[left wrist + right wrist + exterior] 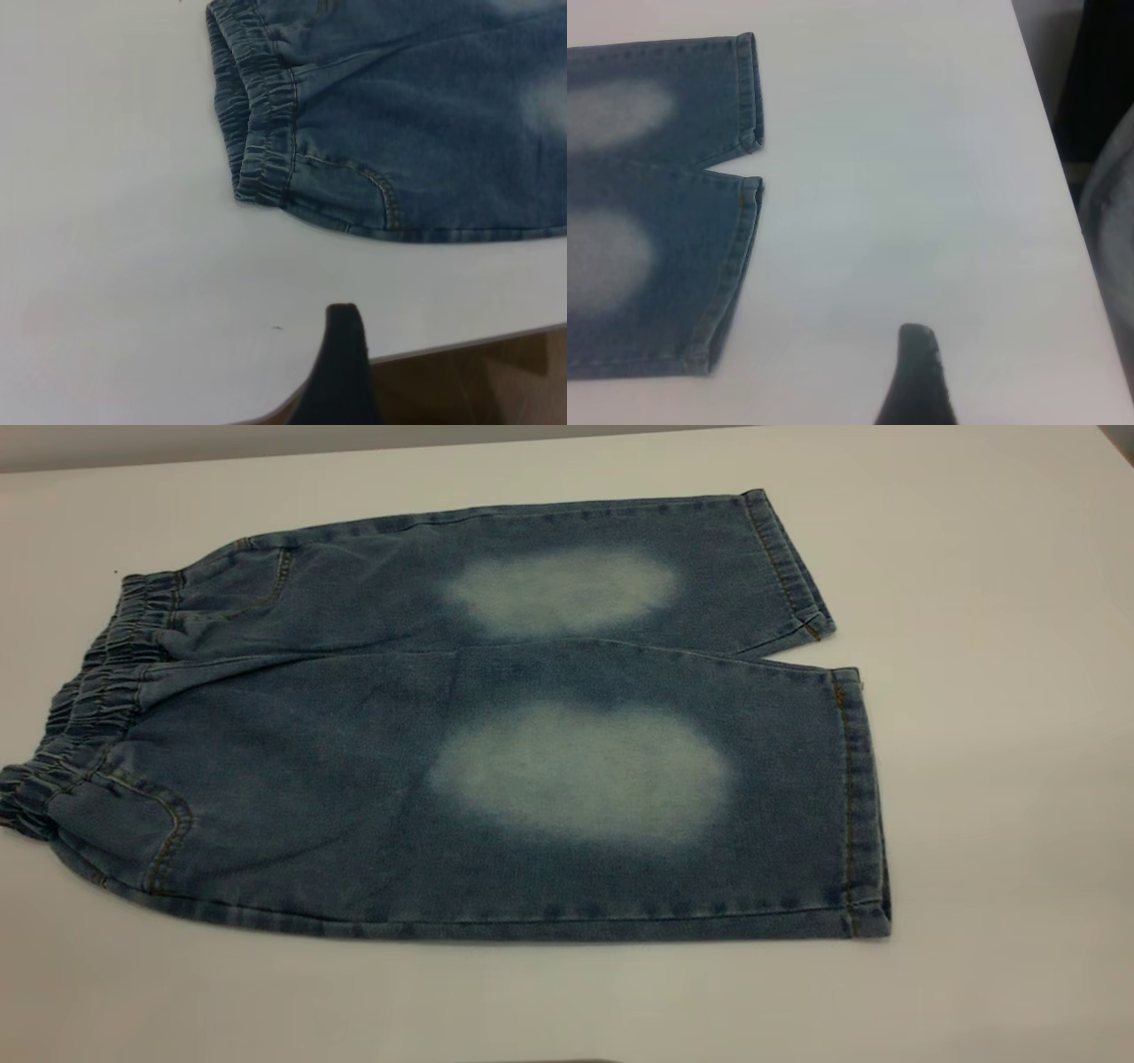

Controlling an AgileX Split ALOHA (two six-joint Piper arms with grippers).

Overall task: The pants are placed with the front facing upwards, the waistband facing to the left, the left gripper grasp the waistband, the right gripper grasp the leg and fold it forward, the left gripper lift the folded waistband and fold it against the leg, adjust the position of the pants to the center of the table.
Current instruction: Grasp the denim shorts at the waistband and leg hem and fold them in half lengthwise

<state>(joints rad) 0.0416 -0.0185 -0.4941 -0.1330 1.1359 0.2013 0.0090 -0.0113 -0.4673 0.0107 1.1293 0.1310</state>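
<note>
White and smooth, the worktop (992, 779) runs wide on every side of the pants (496, 779), which lie flat and unfolded, front up. Bare surface shows beyond the hems on the right, along the near long edge and past the waistband (84, 708) on the left. The waistband is a gathered, ruffled elastic band of darker denim, puckered into tight ridges. Both legs stretch to the right, side by side and touching along the inner seam, parting into a small notch at the hems. The nearer leg (620, 797) is broad, with a soft pale oval faded into the blue cloth; the farther leg (567, 576) carries a smaller pale patch. Tan stitching traces the curved front pockets and the turned hems.

From the left wrist view, the left hand (344, 372) shows only as one dark, blunt tip above the bare worktop near its front edge, well short of the waistband's near corner and touching nothing. How far it is open I cannot tell. From the right wrist view, the right hand (920, 376) likewise shows a single dark textured tip over bare white surface, apart from the leg hems, holding nothing; its opening cannot be told either. The worktop's far side edge drops away beside it.
</note>
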